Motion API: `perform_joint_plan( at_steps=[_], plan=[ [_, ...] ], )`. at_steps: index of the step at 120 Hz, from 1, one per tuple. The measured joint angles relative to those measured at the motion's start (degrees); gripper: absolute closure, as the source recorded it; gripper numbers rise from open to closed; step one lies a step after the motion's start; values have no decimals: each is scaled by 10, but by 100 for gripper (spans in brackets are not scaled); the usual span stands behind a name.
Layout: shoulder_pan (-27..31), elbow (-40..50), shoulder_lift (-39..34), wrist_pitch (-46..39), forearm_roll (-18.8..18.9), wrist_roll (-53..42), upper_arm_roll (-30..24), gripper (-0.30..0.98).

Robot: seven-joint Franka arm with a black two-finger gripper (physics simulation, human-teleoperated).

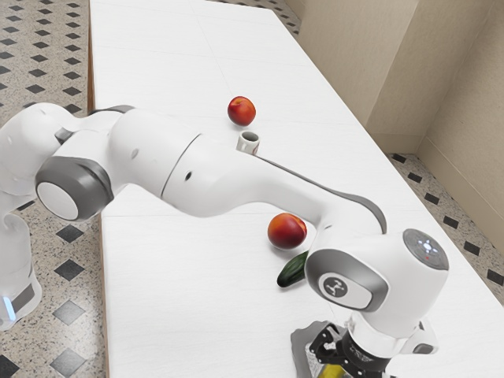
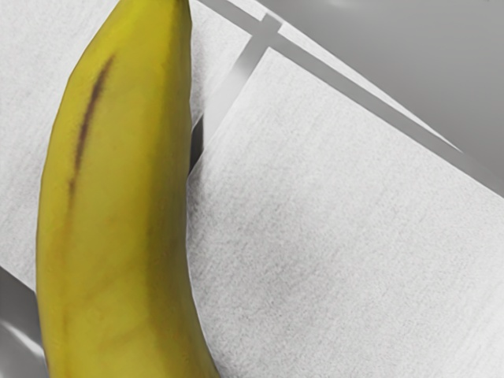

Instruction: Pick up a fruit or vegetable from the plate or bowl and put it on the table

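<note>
Desk (image 1: 173,299) carries the grey plate (image 1: 301,343). Over the plate hangs the claw (image 1: 341,359); whether it stands spread or closed, one cannot tell. The banana (image 2: 118,197) appears to lie on the plate, below the claw. It wants a square hold across its thick middle, a straight lift past the plate's rim, and a gentle lowering beside it, away from the nearby cucumber (image 1: 292,271).

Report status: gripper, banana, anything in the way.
Gripper low at the grey plate, grip unclear. Banana close beneath it, not yet set down on open table. Cucumber and red fruit nearby on the table; likely best avoided.
</note>
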State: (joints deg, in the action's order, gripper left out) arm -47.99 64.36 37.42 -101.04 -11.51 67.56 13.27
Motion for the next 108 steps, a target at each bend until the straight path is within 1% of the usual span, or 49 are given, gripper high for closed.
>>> perform_joint_plan(
  at_steps=[18, 29, 46, 54, 65, 82, 108],
  plan=[
    [-1, 3, 3, -4, 0, 5, 0, 5],
    [-1, 3, 4, -5, 0, 7, 0, 10],
    [-1, 3, 4, -6, 0, 10, 0, 31],
    [-1, 5, 4, -6, 0, 11, 0, 38],
    [-1, 7, 6, -6, 0, 13, 0, 39],
    [-3, 9, 8, -6, 0, 15, 0, 49],
    [-1, 8, -23, -1, 4, 16, 1, 51]
  ],
)
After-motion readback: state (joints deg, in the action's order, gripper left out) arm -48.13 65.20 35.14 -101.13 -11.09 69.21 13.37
